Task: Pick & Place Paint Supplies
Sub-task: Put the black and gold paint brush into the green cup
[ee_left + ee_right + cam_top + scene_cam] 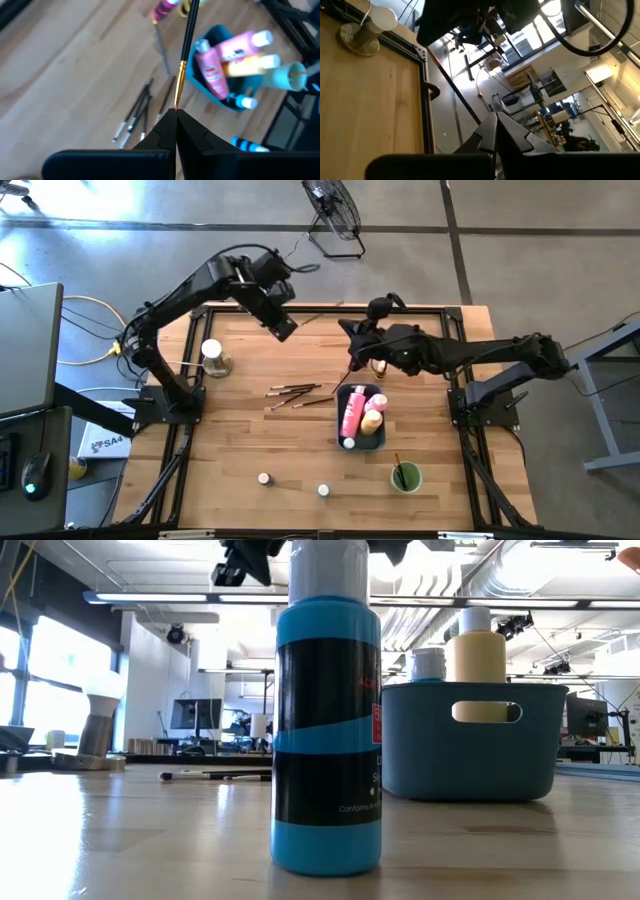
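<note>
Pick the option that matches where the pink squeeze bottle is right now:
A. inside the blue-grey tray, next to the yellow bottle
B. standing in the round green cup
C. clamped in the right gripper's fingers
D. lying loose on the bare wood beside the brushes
A: in the high view the pink squeeze bottle lies inside the blue-grey tray, right beside the yellow bottle.

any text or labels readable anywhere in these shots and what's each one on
"SA4": on the white box beside the table's left edge, high view; anything before those characters is cut off.
Blue bottle close up in the low view: small pale print low on its black label, starting "Conforms to", and a red patch at the label's edge, too blurred to read.
Pink bottle in the blue-grey tray, left wrist view: label print too blurred to read.
</note>
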